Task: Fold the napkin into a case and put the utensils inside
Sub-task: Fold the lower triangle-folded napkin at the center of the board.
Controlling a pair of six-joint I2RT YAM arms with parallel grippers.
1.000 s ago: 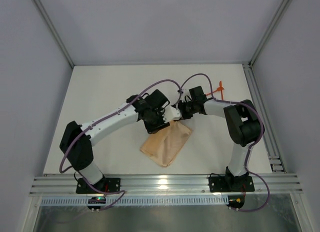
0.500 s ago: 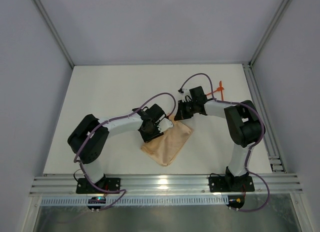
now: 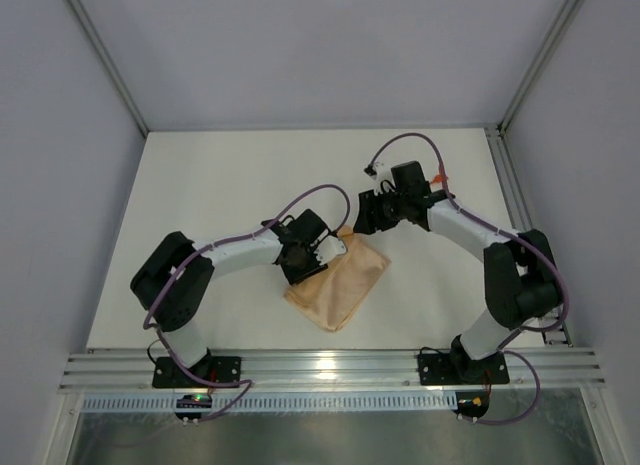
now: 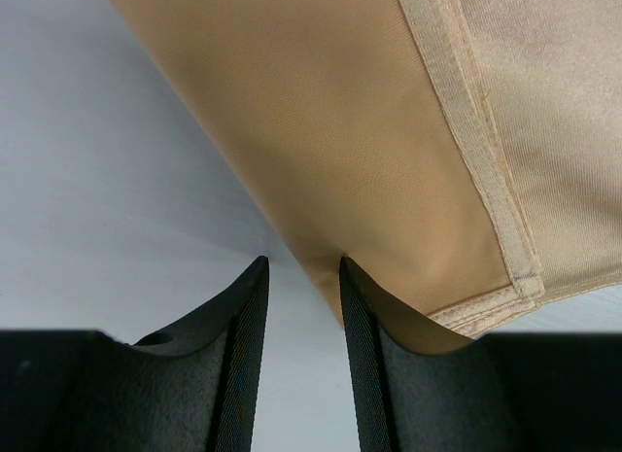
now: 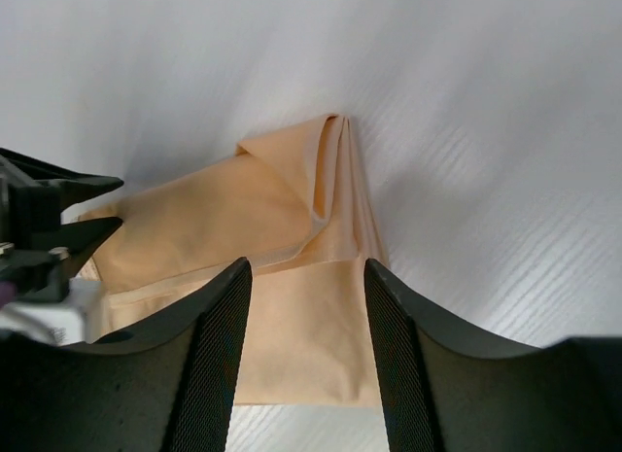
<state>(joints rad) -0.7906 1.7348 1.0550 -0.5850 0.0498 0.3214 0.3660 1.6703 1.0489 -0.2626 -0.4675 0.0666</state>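
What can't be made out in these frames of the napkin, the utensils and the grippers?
- Utensils: top view, only an orange-red tip shows past the right arm; count and ends unclear; absent from both wrist views.
- Napkin: top view, the left gripper covers its far-left edge.
- Left wrist view: napkin cut off by top and right edges; whether the left fingers touch it is unclear.
- Right wrist view: the right fingers hide the napkin's near part.

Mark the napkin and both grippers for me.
napkin (image 3: 341, 284), top view, middle of the folded cloth.
left gripper (image 4: 301, 267), left wrist view, gap between its fingertips.
right gripper (image 5: 307, 269), right wrist view, gap between its fingertips.
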